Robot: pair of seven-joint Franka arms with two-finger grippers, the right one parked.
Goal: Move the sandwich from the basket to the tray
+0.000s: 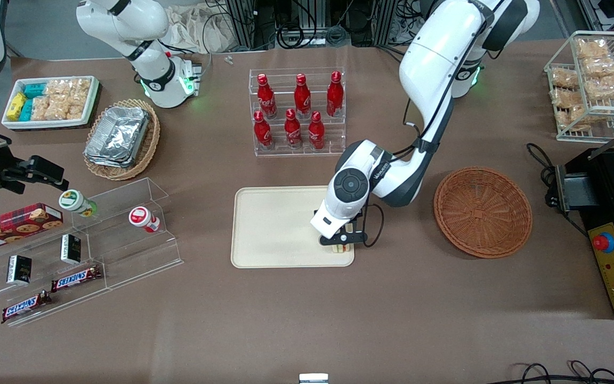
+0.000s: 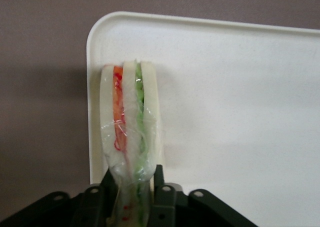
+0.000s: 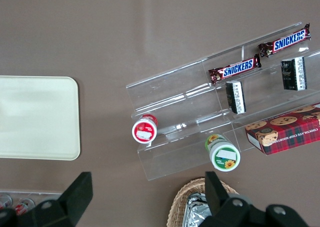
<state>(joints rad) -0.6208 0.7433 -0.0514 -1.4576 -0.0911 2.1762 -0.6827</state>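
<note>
- Sandwich, a clear-wrapped triangular wedge of white bread with orange-red and green filling [image 2: 131, 122], sits clamped between the 2 black fingers [image 2: 161, 197] of my left arm's gripper [image 1: 342, 241].
- I see the gripper low over the flat cream rectangular tray with rounded corners [image 1: 275, 224], at the tray corner nearest the front camera on the working arm's end.
- From the wrist camera, I see the wedge standing on edge just inside the tray's rim, close to a rounded corner [image 2: 100, 32]; whether it touches the tray surface I cannot tell.
- My round orange-brown woven wicker basket [image 1: 483, 211] lies beside the tray, toward the working arm's end of the table, with nothing in it.
- I count 6 red bottles in a clear rack [image 1: 297, 112], farther from the front camera than the tray.
</note>
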